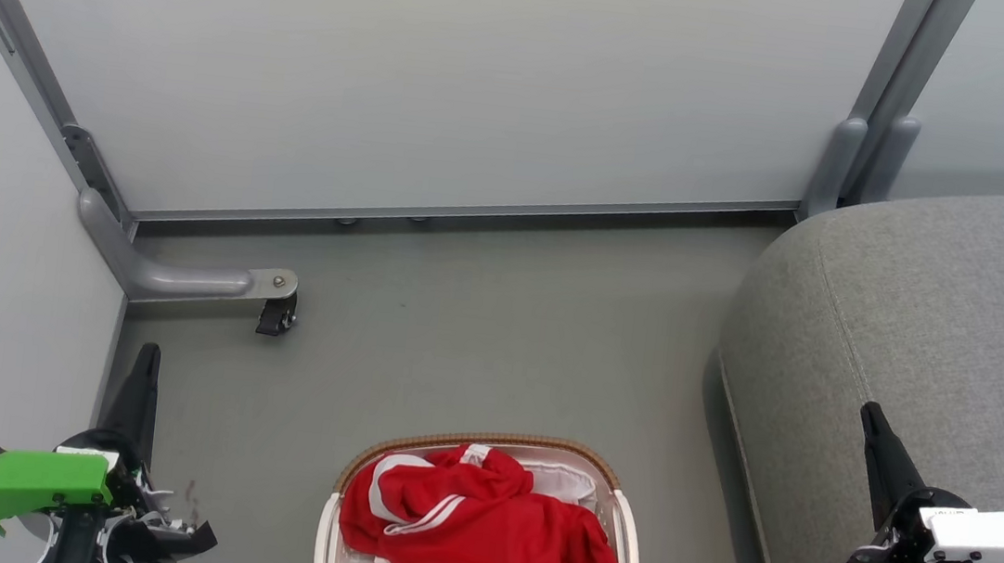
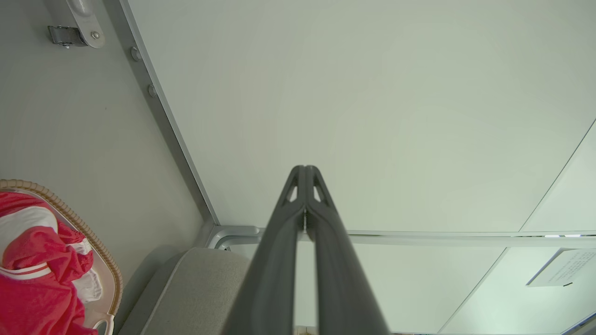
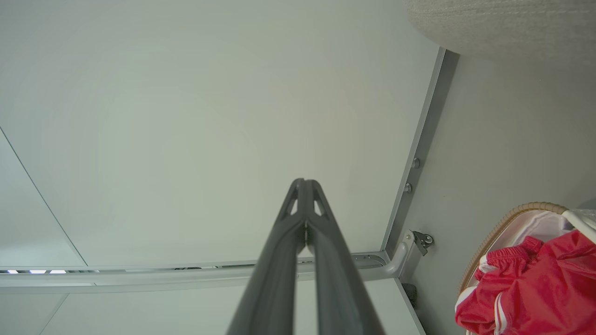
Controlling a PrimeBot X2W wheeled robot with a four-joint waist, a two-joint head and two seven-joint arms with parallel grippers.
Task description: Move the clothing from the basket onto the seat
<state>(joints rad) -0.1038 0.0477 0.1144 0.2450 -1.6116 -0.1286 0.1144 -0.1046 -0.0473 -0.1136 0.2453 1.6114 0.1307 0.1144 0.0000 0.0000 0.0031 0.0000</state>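
The red clothing (image 1: 481,526) with white trim lies heaped in the basket (image 1: 485,440), a white oval one with a brown woven rim, on the floor at the bottom centre of the head view. The big grey seat (image 1: 937,318) fills the right side. My left gripper (image 1: 147,356) stands shut at the lower left, well left of the basket. My right gripper (image 1: 870,415) is shut at the lower right, over the seat's front part. In the wrist views both grippers (image 2: 305,168) (image 3: 305,181) show fingers pressed together with nothing between them; the clothing (image 2: 28,274) (image 3: 535,288) sits at their edges.
Pale partition panels (image 1: 449,71) close off the back and left. A grey metal foot with a black caster (image 1: 275,314) juts onto the floor at the left, between my left gripper and the back wall. Bare grey floor (image 1: 498,318) lies beyond the basket.
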